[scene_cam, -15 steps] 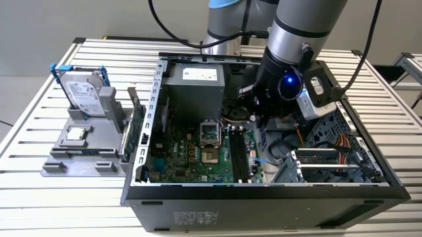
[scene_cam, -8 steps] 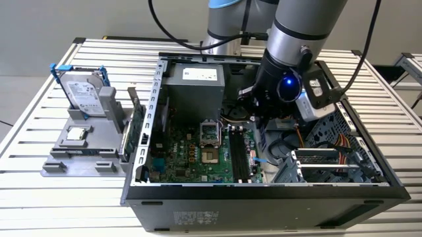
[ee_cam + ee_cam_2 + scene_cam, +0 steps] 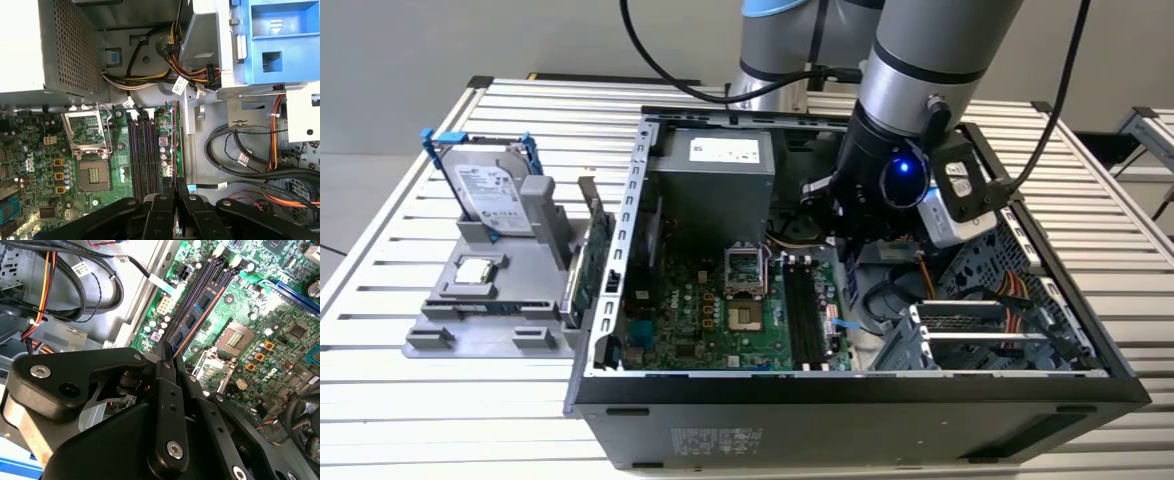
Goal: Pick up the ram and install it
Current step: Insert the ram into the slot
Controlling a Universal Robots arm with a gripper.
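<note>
Fingers (image 3: 167,390) of the gripper (image 3: 175,210) are pressed together on the ram (image 3: 197,315), pinching one end of the thin board edge-on. In both wrist views the stick runs away from the fingertips, to the right of the memory slots (image 3: 142,150) of the motherboard (image 3: 707,320) in the first and over them in the second. In the second wrist view its dark blue face with black chips and an orange edge line lies along the slots. It appears to be near the slot closest to the metal wall of the case, but I cannot tell whether its lower edge already touches the slot or is a little above it.

In the exterior view the arm hangs inside the open computer case (image 3: 854,385), on the exterior view's right of the empty CPU socket (image 3: 744,268). The hard drive (image 3: 491,190) and a small silver chip (image 3: 478,268) sit on the grey stand outside the case, well apart on the exterior view's left.

As a judgement, the main risk is bad alignment. If the ram is tilted or shifted from the slot line, pushing down could bend the board or damage the slot contacts. The grip holds one end only, so the free end may swing or seat unevenly. The cable bundle (image 3: 240,150) is just beside the slots and could catch the gripper.
</note>
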